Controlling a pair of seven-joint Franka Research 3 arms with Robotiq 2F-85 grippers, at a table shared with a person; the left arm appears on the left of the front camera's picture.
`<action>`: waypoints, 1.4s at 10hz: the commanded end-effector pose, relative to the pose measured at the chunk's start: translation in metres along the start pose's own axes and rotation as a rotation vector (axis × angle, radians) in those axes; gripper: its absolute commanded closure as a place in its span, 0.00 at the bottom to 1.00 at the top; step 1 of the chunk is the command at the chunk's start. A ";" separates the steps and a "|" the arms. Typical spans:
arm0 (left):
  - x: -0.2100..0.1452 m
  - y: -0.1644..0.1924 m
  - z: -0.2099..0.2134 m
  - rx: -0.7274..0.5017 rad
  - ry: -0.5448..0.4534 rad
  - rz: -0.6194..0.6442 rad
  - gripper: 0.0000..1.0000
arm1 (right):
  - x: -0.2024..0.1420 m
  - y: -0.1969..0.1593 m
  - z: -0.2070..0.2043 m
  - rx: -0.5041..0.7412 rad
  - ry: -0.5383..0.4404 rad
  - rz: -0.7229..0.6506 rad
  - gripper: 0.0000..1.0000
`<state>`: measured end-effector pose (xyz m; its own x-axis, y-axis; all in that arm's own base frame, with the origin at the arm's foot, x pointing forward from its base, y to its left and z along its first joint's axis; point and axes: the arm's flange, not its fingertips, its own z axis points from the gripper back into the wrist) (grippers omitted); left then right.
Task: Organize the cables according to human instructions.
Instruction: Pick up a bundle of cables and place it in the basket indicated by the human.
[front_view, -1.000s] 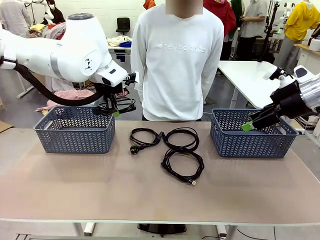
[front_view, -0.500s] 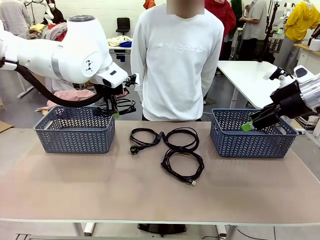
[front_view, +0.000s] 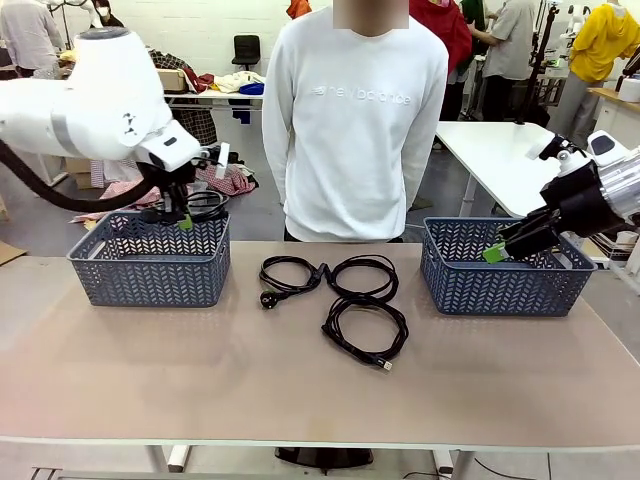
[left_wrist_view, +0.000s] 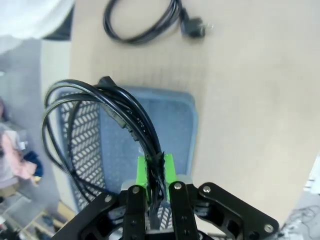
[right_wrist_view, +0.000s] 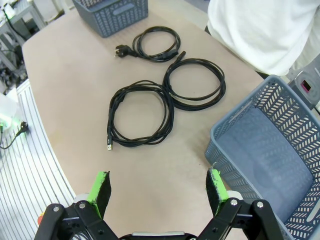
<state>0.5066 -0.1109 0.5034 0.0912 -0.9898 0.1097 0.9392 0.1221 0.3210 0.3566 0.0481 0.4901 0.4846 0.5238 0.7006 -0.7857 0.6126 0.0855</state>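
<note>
the left gripper (front_view: 184, 221), pinching a coiled cable (front_view: 200, 203), is sliding leftward over the left basket (front_view: 150, 268), nearing a drop; the right gripper (front_view: 494, 253) is idling, fingers spread.

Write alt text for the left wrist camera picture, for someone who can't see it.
The left arm's jaws are shut on a coiled black cable, holding it over a blue-grey mesh basket. Past the basket, a second coiled cable with a plug end lies on the tan table.
</note>
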 end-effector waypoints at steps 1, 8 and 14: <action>-0.027 -0.003 -0.009 0.025 -0.037 -0.008 0.85 | 0.000 -0.003 -0.001 0.014 -0.017 0.018 0.00; -0.048 0.019 -0.047 0.023 -0.009 -0.040 0.85 | 0.000 -0.003 -0.001 0.014 -0.017 0.018 0.00; -0.053 0.028 -0.063 0.026 0.011 -0.019 0.65 | 0.000 -0.003 -0.001 0.014 -0.017 0.018 0.00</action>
<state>0.5444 -0.0644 0.4458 0.0913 -0.9916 0.0913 0.9360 0.1168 0.3320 0.3566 0.0482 0.4901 0.4844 0.5241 0.7005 -0.7859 0.6125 0.0852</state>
